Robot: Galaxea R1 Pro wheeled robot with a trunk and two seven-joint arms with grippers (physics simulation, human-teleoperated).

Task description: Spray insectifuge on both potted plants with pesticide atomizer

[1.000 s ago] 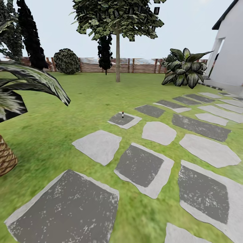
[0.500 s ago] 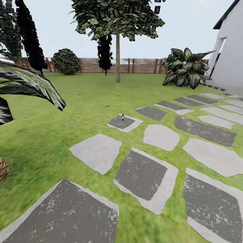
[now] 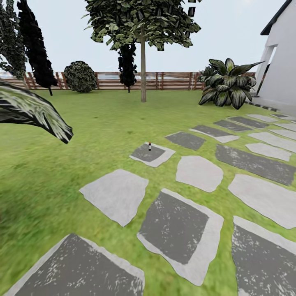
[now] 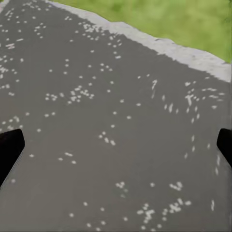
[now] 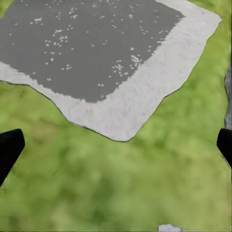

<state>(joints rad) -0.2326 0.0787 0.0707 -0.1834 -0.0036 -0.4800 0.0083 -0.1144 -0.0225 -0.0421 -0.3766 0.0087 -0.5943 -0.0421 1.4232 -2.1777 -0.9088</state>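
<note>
The pesticide atomizer point(image 3: 149, 146) is a tiny dark bottle with a red top, standing upright on a dark stepping stone point(image 3: 151, 154) in the middle distance of the garden lawn point(image 3: 94, 131). The potted plants are out of view. In the left wrist view my left gripper point(image 4: 116, 150) is open over a dark speckled stone slab point(image 4: 106, 96), its black fingertips point(image 4: 9, 147) far apart with nothing between them. In the right wrist view my right gripper point(image 5: 116, 150) is open over grass, just short of a grey-edged stepping stone point(image 5: 96, 53), and holds nothing.
Stepping stones point(image 3: 176, 226) run from the foreground toward the white house point(image 3: 281, 65) at right. A palm frond point(image 3: 37, 113) reaches in from the left. A slim tree point(image 3: 143, 53), a round bush point(image 3: 80, 76), a striped leafy plant point(image 3: 226, 84) and the brown slatted fence point(image 3: 172, 80) lie far ahead.
The whole head view has shifted, so the camera has moved forward: the stones look larger and nearer, and the palm trunk at the lower left has slid out of the picture.
</note>
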